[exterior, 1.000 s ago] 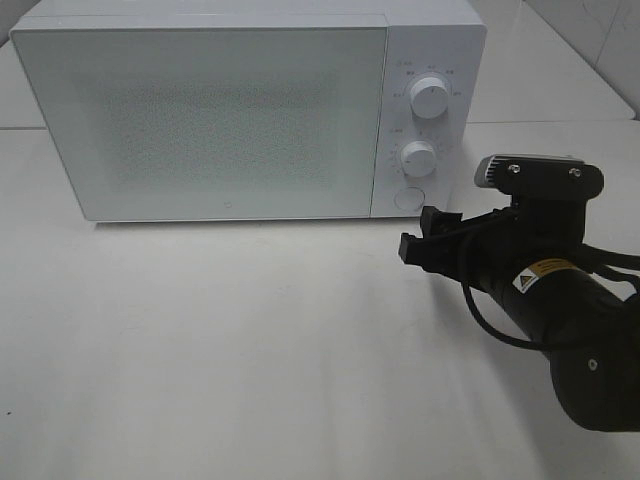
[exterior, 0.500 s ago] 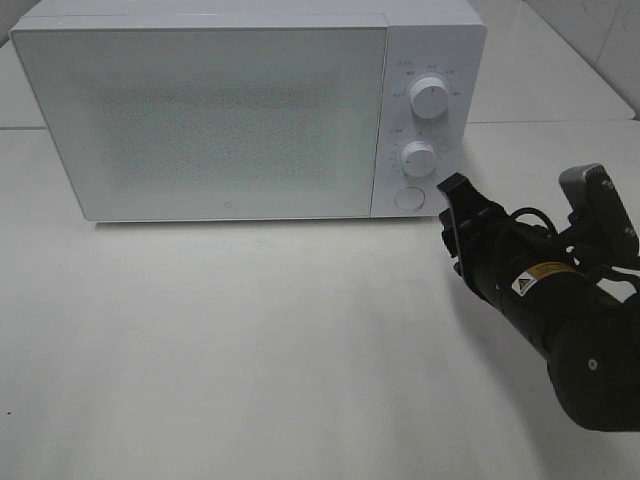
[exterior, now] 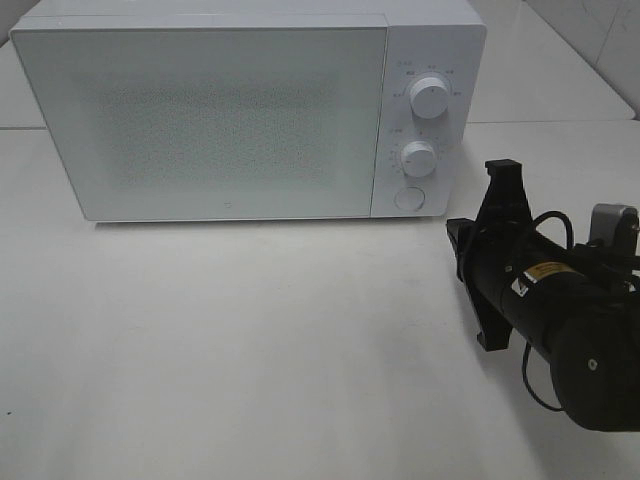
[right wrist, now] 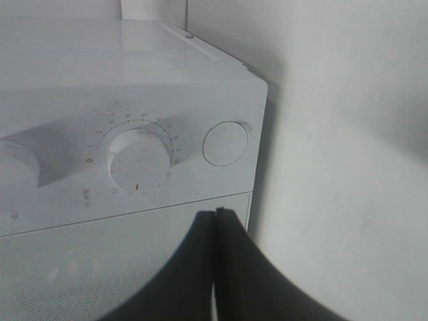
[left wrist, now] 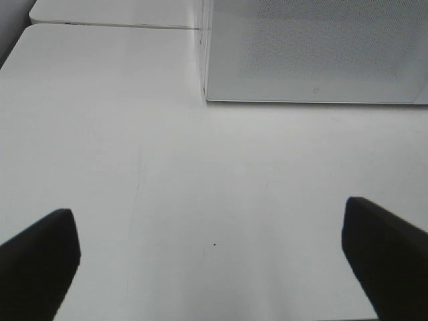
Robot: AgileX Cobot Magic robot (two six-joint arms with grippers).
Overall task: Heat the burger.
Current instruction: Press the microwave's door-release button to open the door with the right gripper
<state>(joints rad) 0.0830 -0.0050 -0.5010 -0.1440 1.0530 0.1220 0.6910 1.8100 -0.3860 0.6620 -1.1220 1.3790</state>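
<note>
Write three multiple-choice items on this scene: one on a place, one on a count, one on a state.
1. On which side of the microwave's door is the control panel, seen from the high camera?
A) left B) right C) above
2. How many knobs sit above the round button?
A) one B) four C) two
3. How do the right gripper's jaws stand?
A) shut, nothing between them B) wide open C) shut on a plate

Answers:
1 B, the panel fills the strip right of the door.
2 C, two knobs show, one above the other.
3 A, the fingers meet with no gap in the right wrist view.
</note>
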